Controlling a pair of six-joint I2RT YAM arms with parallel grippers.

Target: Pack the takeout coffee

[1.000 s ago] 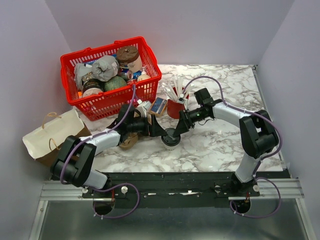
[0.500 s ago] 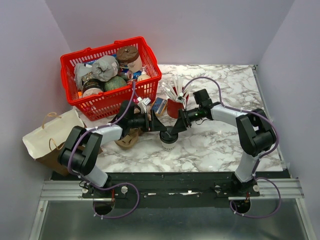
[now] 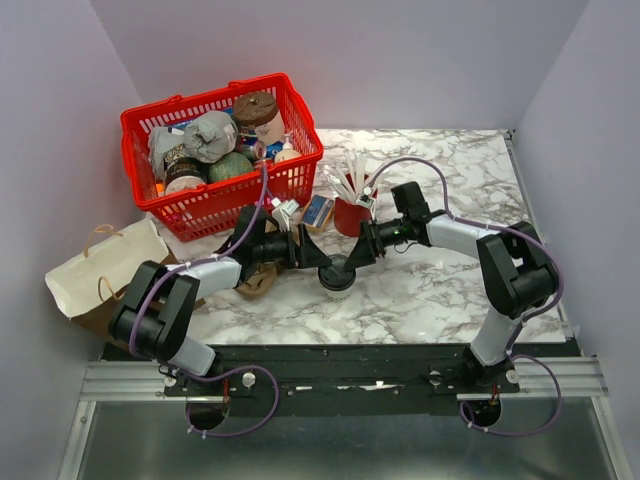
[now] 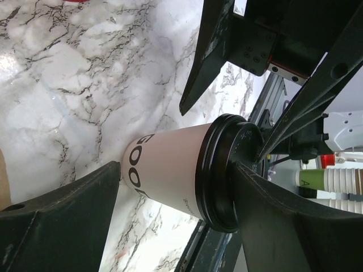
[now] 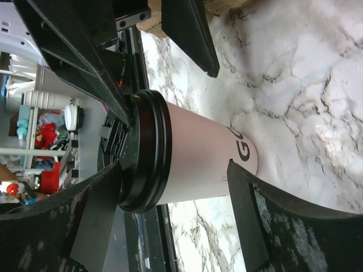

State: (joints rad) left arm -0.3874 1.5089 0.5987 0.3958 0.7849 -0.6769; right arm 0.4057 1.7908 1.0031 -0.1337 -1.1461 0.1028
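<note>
Front-centre on the table, coffee (image 3: pixel 337 272) stands upright between left gripper (image 3: pixel 322 258) and right gripper (image 3: pixel 355 258). Both sets of jaws stand wide, flanking it, with no grip evident. Advised: one arm closes gently below the lid and keeps it level. Basket (image 3: pixel 225 198) holds tubs and wrapped goods; red cup (image 3: pixel 350 215) holds cutlery; bag (image 3: pixel 100 265) contents unseen.

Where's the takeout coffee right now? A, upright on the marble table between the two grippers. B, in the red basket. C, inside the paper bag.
A: the takeout coffee stands lidded on the marble table, the left gripper and right gripper flanking it.
</note>
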